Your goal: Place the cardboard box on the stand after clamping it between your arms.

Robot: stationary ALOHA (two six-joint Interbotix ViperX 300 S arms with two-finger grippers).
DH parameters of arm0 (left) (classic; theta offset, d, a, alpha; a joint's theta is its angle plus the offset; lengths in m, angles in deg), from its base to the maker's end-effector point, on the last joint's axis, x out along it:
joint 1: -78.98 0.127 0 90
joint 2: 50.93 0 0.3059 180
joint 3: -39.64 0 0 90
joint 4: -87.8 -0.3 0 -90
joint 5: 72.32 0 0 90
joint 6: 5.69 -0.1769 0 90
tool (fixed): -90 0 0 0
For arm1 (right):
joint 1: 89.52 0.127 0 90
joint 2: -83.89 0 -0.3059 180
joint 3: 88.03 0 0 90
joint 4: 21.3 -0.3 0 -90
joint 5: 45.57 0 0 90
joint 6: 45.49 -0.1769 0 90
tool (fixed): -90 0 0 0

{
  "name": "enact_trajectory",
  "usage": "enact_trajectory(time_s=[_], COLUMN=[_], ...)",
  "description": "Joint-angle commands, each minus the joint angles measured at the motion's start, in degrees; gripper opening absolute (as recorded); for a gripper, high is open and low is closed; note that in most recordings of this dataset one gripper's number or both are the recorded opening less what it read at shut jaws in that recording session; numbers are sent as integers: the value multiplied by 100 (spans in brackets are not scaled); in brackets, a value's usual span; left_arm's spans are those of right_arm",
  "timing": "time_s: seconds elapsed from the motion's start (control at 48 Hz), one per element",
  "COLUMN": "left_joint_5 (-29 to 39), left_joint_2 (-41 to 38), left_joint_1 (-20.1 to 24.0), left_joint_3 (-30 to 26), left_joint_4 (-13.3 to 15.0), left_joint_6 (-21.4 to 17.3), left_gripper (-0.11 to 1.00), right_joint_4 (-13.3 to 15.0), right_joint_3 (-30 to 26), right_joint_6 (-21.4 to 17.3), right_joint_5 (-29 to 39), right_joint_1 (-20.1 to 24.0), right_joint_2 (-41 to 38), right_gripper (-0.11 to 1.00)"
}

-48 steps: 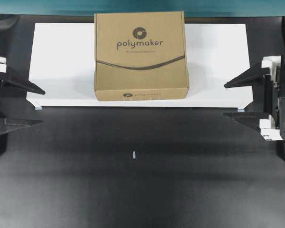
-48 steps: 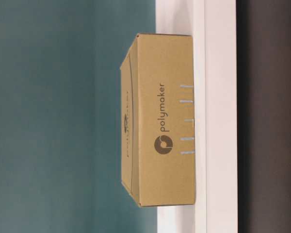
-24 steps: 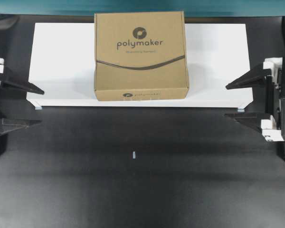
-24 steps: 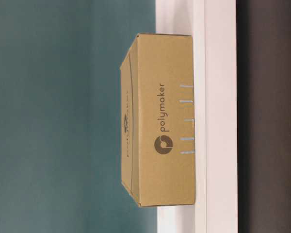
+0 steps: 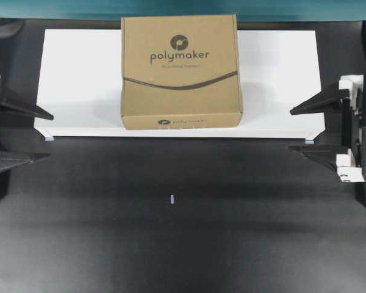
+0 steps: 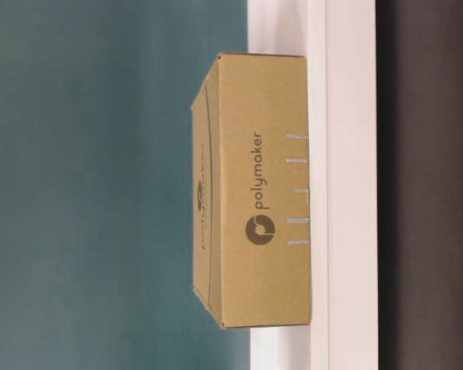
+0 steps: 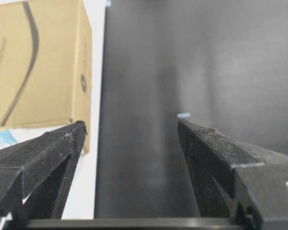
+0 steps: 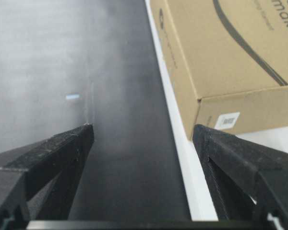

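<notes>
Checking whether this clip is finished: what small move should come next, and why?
Probably just pull both arms back and stop. The cardboard box already sits flat on the white stand, and the left gripper and right gripper stand clear of it, jaws open.

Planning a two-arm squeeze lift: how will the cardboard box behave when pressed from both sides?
The cardboard box looks flat and square-edged, so it probably won't roll or tip. Its plain cardboard walls may flex or slip under pressure. Weight can't be judged.
</notes>
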Motion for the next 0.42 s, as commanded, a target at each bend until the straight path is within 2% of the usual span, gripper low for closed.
enact_trajectory(time_s=[0.0, 0.396], left_joint_5=[-53, -202], left_joint_2=[-18, 35], left_joint_1=[0, -9], left_joint_3=[-62, -62], left_joint_4=[0, 0], left_joint_6=[9, 9], left_gripper=[76, 76], right_joint_4=[-18, -18], right_joint_3=[-9, 9], right_joint_6=[-53, -53], right_joint_5=[-79, -123], right_joint_1=[44, 44], right_joint_2=[-26, 9], right_gripper=[80, 80])
